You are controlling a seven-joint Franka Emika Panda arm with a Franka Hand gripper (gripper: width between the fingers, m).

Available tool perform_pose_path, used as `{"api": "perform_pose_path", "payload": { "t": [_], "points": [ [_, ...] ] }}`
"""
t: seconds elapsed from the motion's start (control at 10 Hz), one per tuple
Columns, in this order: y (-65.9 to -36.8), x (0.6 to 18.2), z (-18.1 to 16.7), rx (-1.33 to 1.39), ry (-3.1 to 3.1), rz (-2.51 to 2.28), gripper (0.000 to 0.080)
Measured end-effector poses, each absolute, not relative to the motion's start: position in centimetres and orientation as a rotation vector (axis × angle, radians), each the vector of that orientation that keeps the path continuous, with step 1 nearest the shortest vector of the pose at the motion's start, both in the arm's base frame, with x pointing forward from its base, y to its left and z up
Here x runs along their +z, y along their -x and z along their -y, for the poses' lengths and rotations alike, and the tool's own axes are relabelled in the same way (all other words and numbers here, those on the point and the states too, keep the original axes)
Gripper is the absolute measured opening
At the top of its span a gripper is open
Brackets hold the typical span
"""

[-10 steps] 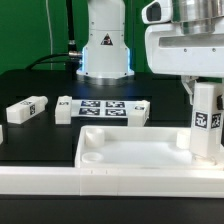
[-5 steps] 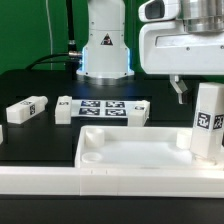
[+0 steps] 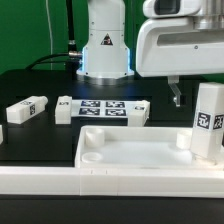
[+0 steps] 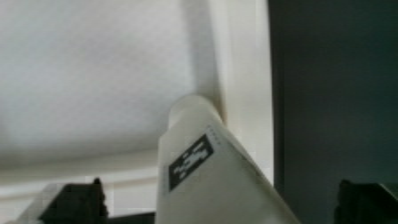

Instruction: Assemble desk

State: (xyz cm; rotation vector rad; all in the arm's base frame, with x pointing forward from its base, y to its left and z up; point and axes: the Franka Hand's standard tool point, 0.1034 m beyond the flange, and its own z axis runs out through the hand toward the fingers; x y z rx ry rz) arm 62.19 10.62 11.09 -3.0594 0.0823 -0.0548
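Change, one second back to now: the gripper [image 4: 222, 203], then closed around the upright leg [image 3: 207, 120], has released it, and the leg has stayed put. Nearest me: the long white rail [image 3: 60, 178] along the table's front edge, with the tabletop [image 3: 130, 152] lying just behind it, rim up. The upright leg stands in the tabletop's corner at the exterior view's right, tag facing the camera. Fingers: spread wide and holding nothing. In the wrist view I see the leg between the two tips with a gap on each side. In the exterior view the one visible finger [image 3: 176, 97] hangs just beside the leg's upper end, apart from it. Open room: the tray floor is bare toward the exterior view's left. Farther back on the black table [image 3: 40, 140]: a loose leg [image 3: 26, 108] lying on its side, a second leg [image 3: 4, 133] cut by the frame edge, and the marker board [image 3: 103, 108]. Farthest: the robot base [image 3: 105, 45].
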Motion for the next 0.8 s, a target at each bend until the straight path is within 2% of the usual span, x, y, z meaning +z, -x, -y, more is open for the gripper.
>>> {"api": "perform_pose_path", "payload": {
  "t": [0.6,0.7,0.8],
  "points": [
    [-62.75,11.34,-10.58,-0.075,3.003,0.743,0.0649],
    [-62.74,11.3,-10.59,-0.075,3.005,0.732,0.0515],
    [-62.74,11.29,-10.58,-0.074,3.005,0.731,0.0515]
  ]
}}
